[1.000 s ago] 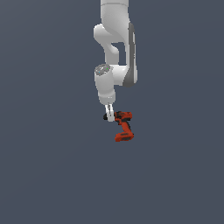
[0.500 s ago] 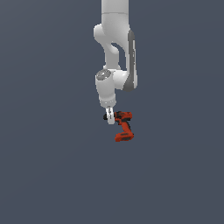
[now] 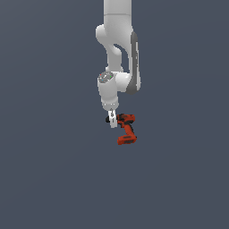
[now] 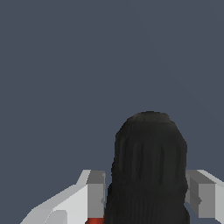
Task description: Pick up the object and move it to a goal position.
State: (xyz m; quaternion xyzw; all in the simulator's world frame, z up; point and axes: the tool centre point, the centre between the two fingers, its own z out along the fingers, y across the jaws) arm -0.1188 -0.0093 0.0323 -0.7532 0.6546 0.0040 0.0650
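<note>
Drill point(image 3: 126, 129) clamped at its black nose point(image 4: 148, 168) by the end effector point(image 3: 112, 120); fingers point(image 4: 95, 194) touch both sides, red body extends away from it.

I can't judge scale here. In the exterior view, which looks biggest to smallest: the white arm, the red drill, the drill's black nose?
1. White arm, by far the largest.
2. Red drill, far smaller.
3. Black nose, a tiny tip beside the gripper, partly hidden by it.
</note>
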